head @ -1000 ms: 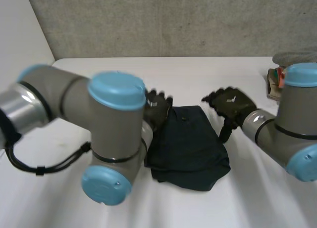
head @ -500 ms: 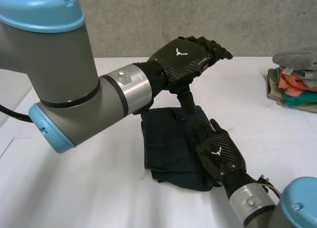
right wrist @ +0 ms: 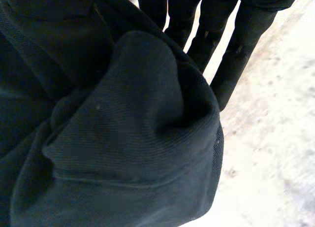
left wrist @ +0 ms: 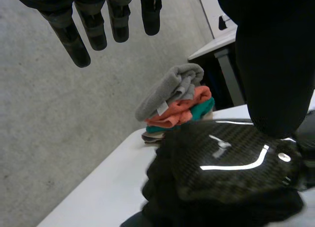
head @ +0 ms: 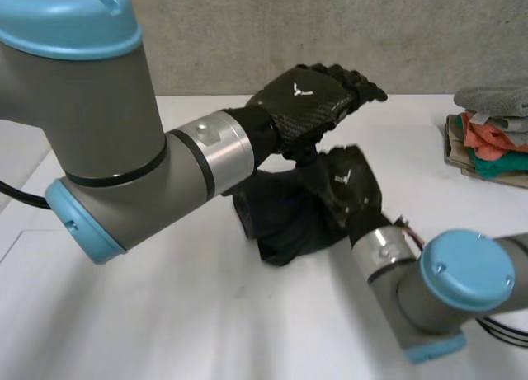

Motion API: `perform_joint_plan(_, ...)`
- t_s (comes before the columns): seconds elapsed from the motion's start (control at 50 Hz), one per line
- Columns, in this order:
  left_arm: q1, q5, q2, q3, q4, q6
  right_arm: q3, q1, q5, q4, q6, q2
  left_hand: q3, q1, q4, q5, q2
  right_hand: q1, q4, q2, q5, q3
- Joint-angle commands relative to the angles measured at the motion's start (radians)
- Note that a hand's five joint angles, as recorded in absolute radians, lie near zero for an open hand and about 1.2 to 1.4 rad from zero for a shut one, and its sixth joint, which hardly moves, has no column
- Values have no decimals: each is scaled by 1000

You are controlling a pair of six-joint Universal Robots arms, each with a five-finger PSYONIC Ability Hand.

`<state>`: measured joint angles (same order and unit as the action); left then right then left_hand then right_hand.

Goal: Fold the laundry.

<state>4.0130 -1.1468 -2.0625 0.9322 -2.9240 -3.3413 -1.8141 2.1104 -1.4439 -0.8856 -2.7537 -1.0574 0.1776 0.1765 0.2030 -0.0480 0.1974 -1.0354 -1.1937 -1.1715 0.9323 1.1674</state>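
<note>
A dark navy cloth (head: 280,219) lies bunched in the middle of the white table (head: 206,314). My right hand (head: 351,186) sits at the cloth's right edge, shut on a gathered fold of it. In the right wrist view that fold (right wrist: 123,138) bulges under the palm, with the fingers (right wrist: 231,54) reaching past it. My left hand (head: 309,100) hovers above the cloth and the right hand, open, holding nothing. Its thumb hangs over the back of the right hand (left wrist: 226,163) in the left wrist view.
A stack of folded laundry (head: 495,133) in grey, orange and teal stands at the table's far right edge; the left wrist view shows the stack (left wrist: 177,99) beyond the right hand. A grey wall runs behind the table. My left arm's elbow looms over the table's left part.
The right hand went from hovering open at the cloth's right edge to closing on it, pulling the flat cloth into a heap. The left hand rose from the cloth's far left corner, then held still.
</note>
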Motion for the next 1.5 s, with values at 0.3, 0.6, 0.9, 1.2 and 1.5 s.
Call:
perform_joint_plan(0.3,66,-27,148,-56,-96,128,594,-355,83,145,-220,-84,24,25,-1,21,4,-361,-203,-225,289,229)
perform_joint_plan(0.6,67,-28,139,-39,-109,163,800,-688,88,91,-389,106,24,25,-1,21,4,-361,-203,-225,289,229)
perform_joint_plan(0.9,49,-28,97,-12,-110,161,754,-903,499,-26,-311,511,27,28,2,18,7,-361,-203,-225,289,229)
perform_joint_plan(1.2,15,-28,101,-21,-110,161,662,-929,458,26,-385,257,27,28,2,18,7,861,1019,997,-932,-993)
perform_joint_plan(1.5,-49,-27,104,-12,-110,164,592,-952,450,422,-419,-4,27,28,2,18,7,861,1019,997,-932,-993)
